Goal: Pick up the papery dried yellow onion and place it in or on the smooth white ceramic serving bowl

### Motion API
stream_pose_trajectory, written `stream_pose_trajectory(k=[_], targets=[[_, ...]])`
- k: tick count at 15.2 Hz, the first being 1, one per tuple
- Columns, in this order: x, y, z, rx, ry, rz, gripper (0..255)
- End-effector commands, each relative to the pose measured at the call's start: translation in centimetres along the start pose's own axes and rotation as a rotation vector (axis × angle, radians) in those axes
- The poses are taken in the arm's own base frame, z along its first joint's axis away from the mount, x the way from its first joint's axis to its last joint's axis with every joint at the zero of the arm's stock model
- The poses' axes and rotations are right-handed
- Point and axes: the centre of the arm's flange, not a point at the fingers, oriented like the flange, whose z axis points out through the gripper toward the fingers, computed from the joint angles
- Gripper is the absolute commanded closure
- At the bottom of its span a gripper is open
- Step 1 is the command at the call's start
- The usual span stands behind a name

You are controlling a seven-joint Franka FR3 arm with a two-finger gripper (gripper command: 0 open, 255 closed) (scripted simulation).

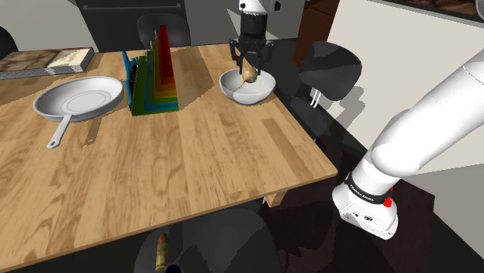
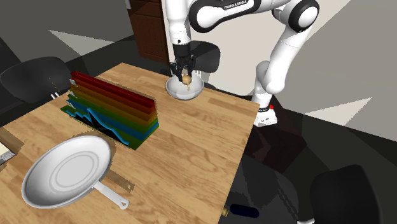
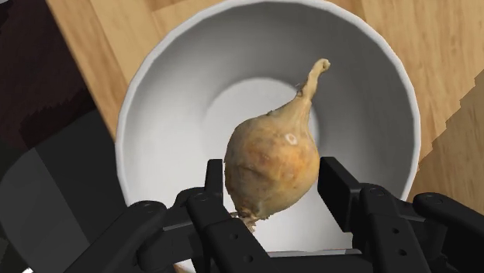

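My gripper [image 3: 275, 174] is pinched on the onion [image 3: 267, 155], with one finger [image 3: 216, 186] on each flank. The other finger looks only just in contact, so I judge the hold light rather than firm. The onion's long axis runs roughly along my fingers, with the root end towards my palm and the thin stem pointing away, somewhat tilted. Straight beyond it lies the white bowl [image 3: 167, 85]. The onion hangs over the bowl's hollow, about level with the rim in the shoulder view, and does not rest on the bottom. The coming move, as I judge it, is straight down into the bowl, then a release. The bowl stands on the wooden table [image 3: 434, 70], near its edge.
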Motion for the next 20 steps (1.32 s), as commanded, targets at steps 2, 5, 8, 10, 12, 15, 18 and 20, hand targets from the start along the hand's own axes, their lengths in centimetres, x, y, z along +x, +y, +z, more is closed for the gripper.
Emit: stream_pose_trajectory(k=[2, 5, 8, 10, 12, 15, 18, 20], targets=[[0.0, 0.0, 0.0, 0.0, 0.0, 0.0, 255], [0.0, 0.0, 0.0, 0.0, 0.0, 0.0, 0], [0.0, 0.0, 0.0, 0.0, 0.0, 0.0, 0], [0.0, 0.0, -2.6, 0.0, 0.0, 0.0, 0], [0.0, 0.0, -5.0, 0.0, 0.0, 0.0, 0], [0.0, 0.0, -5.0, 0.0, 0.0, 0.0, 0], [0.0, 0.0, -5.0, 0.0, 0.0, 0.0, 0], [0.0, 0.0, -5.0, 0.0, 0.0, 0.0, 0]])
